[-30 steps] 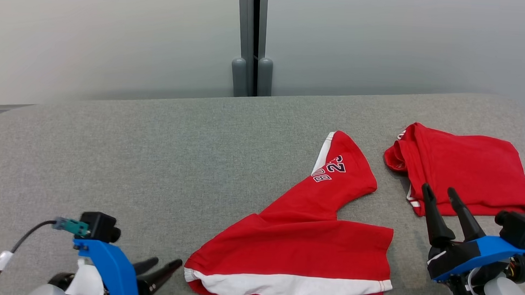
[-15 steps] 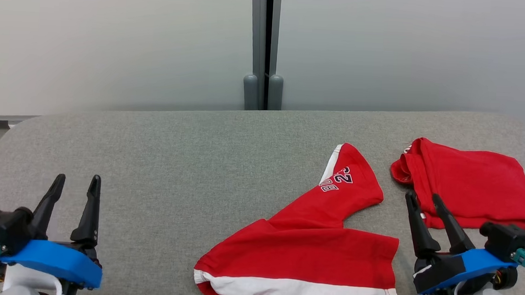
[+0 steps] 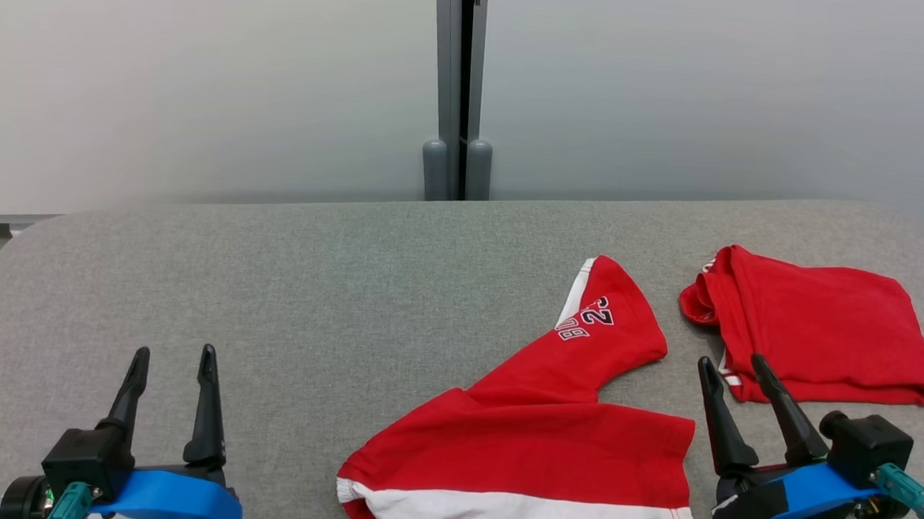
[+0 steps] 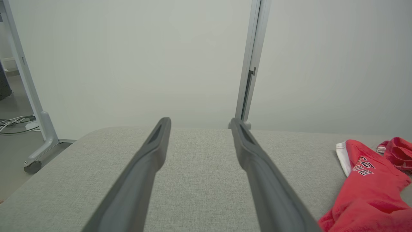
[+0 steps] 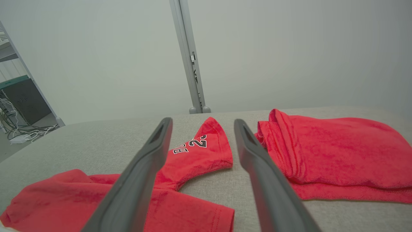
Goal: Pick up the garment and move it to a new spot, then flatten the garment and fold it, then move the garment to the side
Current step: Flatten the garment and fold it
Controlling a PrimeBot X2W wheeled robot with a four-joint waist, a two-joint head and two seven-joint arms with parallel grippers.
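A pair of red shorts (image 3: 547, 438) with white trim and black lettering lies spread, partly twisted, on the grey table (image 3: 310, 283); it also appears as red shorts (image 5: 180, 174) and at the edge as red shorts (image 4: 367, 193). My right gripper (image 3: 735, 369) stands open just right of the shorts' leg-hem end, empty. My left gripper (image 3: 174, 355) stands open at the table's near left, well away from the cloth, fingers (image 4: 151, 161) apart over bare table.
A second red garment (image 3: 814, 325), folded, lies at the table's right side, just beyond my right gripper; it is the folded garment (image 5: 334, 154) in the right wrist view. A pale partition wall with a grey post (image 3: 456, 93) stands behind the table.
My left gripper swung from pointing sideways at the bottom edge to pointing up with fingers apart. The right gripper stayed open by the shorts. The camera shifted slightly.
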